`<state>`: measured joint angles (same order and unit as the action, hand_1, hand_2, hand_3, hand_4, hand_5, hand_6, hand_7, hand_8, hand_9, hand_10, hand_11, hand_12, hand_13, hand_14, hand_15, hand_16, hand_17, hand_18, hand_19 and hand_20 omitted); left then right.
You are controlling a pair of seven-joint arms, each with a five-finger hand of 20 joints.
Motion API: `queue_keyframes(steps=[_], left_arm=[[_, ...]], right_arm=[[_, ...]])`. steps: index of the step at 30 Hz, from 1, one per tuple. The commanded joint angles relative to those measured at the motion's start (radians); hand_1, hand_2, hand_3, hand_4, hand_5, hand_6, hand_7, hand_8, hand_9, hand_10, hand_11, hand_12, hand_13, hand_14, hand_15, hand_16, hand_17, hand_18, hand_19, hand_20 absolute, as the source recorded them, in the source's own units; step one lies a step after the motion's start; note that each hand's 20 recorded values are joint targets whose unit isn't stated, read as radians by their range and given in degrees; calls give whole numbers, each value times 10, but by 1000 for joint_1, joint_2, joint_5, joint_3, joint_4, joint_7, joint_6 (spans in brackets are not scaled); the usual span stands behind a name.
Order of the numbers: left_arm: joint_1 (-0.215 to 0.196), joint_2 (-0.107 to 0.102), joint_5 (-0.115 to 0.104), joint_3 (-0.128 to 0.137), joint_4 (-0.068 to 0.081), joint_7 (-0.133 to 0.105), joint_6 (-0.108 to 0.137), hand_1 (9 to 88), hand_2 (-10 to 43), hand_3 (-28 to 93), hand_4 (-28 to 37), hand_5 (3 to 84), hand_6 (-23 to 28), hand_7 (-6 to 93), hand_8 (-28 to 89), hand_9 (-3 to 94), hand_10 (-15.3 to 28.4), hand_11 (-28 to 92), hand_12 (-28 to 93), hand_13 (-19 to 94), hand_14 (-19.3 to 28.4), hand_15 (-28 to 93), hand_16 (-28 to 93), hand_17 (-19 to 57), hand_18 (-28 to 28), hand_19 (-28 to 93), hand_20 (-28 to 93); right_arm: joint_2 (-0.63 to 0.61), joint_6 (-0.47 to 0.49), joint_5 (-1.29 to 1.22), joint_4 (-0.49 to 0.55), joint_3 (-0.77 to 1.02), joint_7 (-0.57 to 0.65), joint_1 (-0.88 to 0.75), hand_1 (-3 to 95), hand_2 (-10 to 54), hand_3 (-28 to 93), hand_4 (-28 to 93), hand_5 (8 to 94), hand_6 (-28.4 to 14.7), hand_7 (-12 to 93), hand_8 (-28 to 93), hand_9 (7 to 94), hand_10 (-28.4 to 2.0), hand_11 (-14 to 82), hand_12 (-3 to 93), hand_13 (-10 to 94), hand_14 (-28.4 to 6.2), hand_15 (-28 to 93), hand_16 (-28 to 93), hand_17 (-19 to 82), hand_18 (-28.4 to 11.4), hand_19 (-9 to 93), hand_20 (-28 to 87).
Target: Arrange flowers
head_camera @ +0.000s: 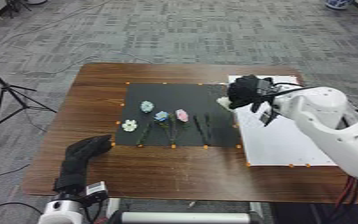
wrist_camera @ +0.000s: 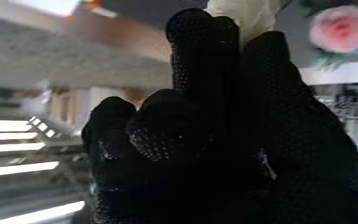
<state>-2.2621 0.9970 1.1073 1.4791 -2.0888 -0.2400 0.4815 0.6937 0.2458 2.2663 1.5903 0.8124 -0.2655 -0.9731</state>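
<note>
Taking the dark, flat mat (head_camera: 180, 140) on our brown wooden bench (head_camera: 140, 170) as landmark, we had the right robot hand (head_camera: 246, 92) above its right edge, the knit, dotted black glove pinching a pale, smooth-petalled flower (wrist_camera: 246, 15). On the mat lay a rounded pale blue-green flower (head_camera: 147, 106), a ruffled blue flower (head_camera: 161, 116), a ruffled pink flower (head_camera: 182, 115) and an open-petalled whitish flower (head_camera: 129, 125), with dark, slender stems (head_camera: 198, 125) right of the pink one. A smooth white board (head_camera: 286, 145) extended right of the mat. Beside its near-left corner, our left robot hand (head_camera: 87, 148) hung relaxed, holding nothing.
</note>
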Motion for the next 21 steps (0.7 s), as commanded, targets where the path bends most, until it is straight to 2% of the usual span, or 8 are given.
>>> queue_keyframes(steps=[1,11,12,15,16,18,19,21], left_arm=[[1,8,-5,-14,-5,5,-4,302,41,671,-224,569,-13,209,-93,551,141,261,147,444,172,345,15,37,154,257,239],[-3,7,-10,-9,-6,2,-8,302,41,670,-224,569,-13,209,-94,552,140,261,147,443,173,344,16,37,153,257,239],[6,7,-9,-13,-3,5,-12,301,41,670,-223,569,-13,208,-94,552,140,260,147,443,173,344,16,36,153,257,239],[-5,4,-10,-7,-5,2,-19,301,40,671,-223,569,-14,208,-94,552,141,260,146,443,173,344,16,37,153,257,238],[-8,5,-10,-5,-7,2,-18,300,39,673,-223,569,-14,208,-94,552,141,260,147,443,172,344,16,37,153,257,239],[9,8,-6,-11,1,11,-20,299,38,674,-222,567,-12,208,-94,552,141,260,147,443,172,344,16,36,153,257,238],[9,8,-5,-11,1,13,-19,297,36,675,-221,565,-9,207,-94,551,140,261,147,443,173,344,16,36,153,257,239],[10,6,-4,-10,2,15,-27,297,34,676,-220,563,-8,206,-92,550,140,261,148,442,173,344,17,36,153,258,239]], right_arm=[[136,74,98,-32,-62,-99,62,575,-3,497,-205,736,38,255,82,836,-90,210,229,846,-27,639,364,573,-140,932,605],[221,67,180,-131,-72,-136,71,572,0,497,-209,728,43,272,65,830,-88,206,226,840,-28,646,362,569,-140,932,603],[220,62,197,-133,-69,-135,69,572,0,498,-209,728,43,273,64,830,-87,207,226,839,-28,647,362,569,-139,932,603],[214,53,209,-143,-81,-122,72,570,-1,500,-211,728,44,275,61,830,-87,207,226,839,-27,648,361,569,-140,932,603],[215,62,213,-147,-74,-120,72,569,-1,502,-211,729,44,276,60,831,-87,207,226,839,-28,648,361,568,-140,932,603],[221,119,220,-160,-54,-125,82,549,-11,534,-200,727,44,279,60,826,-86,202,236,839,-28,649,360,567,-140,932,606],[220,157,230,-151,-42,-121,83,524,-33,562,-185,712,42,286,63,809,-86,184,262,835,-30,650,363,563,-142,932,608],[211,200,224,-137,-25,-119,85,464,-80,598,-168,653,31,278,67,745,-98,188,235,818,-39,658,362,549,-148,932,607]])
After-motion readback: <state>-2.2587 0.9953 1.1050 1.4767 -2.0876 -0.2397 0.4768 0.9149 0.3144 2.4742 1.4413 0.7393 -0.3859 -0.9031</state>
